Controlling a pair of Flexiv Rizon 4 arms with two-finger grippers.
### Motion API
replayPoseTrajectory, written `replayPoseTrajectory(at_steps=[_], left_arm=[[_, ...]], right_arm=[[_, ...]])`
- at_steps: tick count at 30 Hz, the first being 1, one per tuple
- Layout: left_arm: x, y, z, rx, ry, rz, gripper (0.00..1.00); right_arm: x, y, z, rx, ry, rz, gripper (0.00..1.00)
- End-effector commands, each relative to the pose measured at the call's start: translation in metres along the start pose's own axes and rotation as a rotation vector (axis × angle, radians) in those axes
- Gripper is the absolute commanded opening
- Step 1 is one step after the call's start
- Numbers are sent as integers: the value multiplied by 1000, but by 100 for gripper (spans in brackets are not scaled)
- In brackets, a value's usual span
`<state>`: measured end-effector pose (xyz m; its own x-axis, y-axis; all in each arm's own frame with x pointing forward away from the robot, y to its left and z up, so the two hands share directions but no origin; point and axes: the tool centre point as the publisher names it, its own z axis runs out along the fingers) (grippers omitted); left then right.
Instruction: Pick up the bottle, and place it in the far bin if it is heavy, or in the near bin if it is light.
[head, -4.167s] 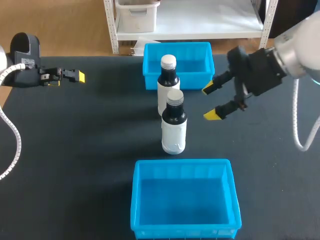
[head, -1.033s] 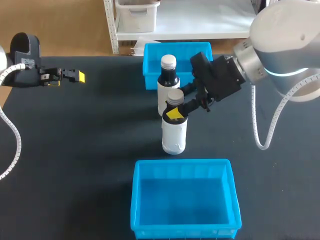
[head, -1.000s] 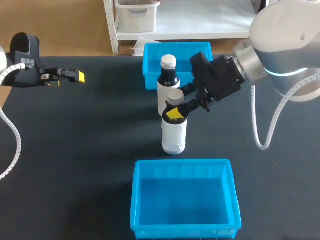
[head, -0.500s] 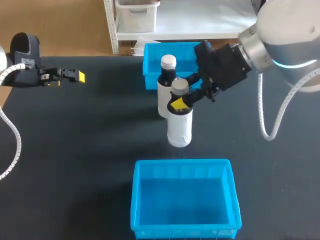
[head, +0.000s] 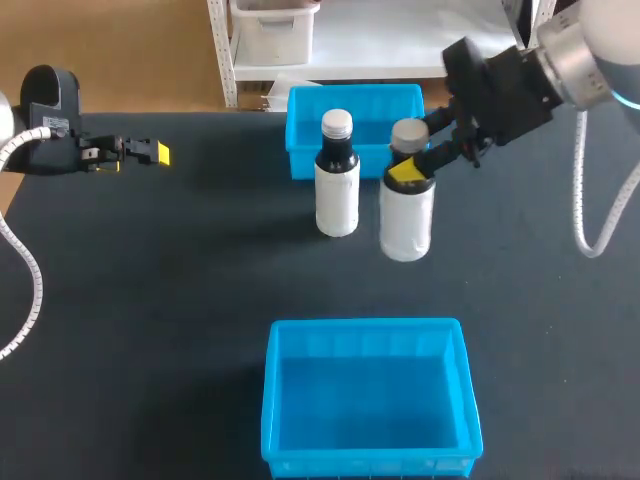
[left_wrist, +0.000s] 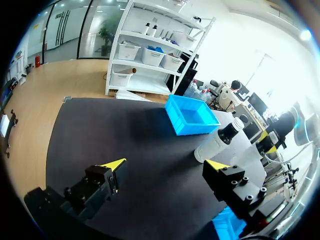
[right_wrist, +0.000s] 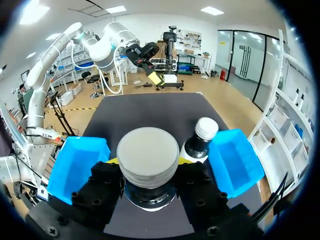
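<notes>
Two blue bins sit on the black table (head: 150, 300), the near bin (head: 365, 326) closest. Beyond it, the right gripper (head: 412, 163) is clamped on the dark neck of a white bottle (head: 406, 220) with a grey cap. It holds the bottle upright, just right of a second bottle (head: 337, 195) standing on the table. The far bin (head: 372, 150) lies just behind both. At the far left, the left gripper (head: 158, 153) hangs with its fingers spread wide, holding nothing.
</notes>
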<state>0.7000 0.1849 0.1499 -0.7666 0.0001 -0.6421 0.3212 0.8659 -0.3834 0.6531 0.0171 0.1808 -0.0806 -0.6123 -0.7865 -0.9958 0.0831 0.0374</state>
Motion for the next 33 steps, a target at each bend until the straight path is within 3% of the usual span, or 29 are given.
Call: replayPoseTrajectory(at_steps=[1,13,25,33], left_arm=[[0,0,0,0,0,0,100],[0,0,0,0,0,0,100],[0,0,0,0,0,0,100],[0,0,0,0,0,0,100]], right_arm=[[11,-1,-28,17,-8,16,0],[38,-15,-73,87,0,72,0],[45,-18,-90,118,-14,90,0],[44,-37,-99,121,-25,109,0]])
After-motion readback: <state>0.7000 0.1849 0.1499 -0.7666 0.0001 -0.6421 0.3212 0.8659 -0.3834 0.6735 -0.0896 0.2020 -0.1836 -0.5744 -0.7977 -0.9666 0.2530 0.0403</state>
